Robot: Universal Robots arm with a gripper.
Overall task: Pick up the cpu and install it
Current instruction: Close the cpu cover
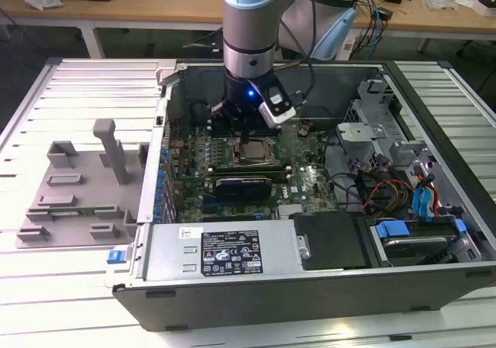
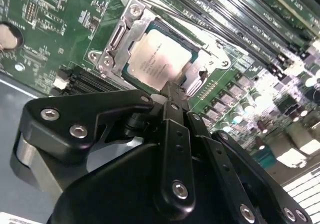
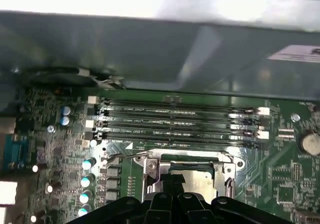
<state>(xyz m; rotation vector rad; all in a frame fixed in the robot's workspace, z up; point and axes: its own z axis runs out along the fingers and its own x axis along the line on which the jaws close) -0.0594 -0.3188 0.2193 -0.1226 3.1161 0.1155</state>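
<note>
Arm points straight down into the open case (image 1: 434, 100), fingers (image 2: 171, 102) pinched together, gripper (image 2: 172, 90) tip right at the edge of the cpu (image 2: 157, 59), which sits flat in the socket (image 2: 112, 47).

The cpu (image 2: 159, 59) has a silvery metal top with a soft sheen; the socket frame (image 2: 116, 42) is bright bare metal; the claw (image 2: 172, 90) is matt black with shiny screw heads; the motherboard (image 2: 60, 29) is glossy green; the tray (image 1: 85, 197) is dull grey plastic
</note>
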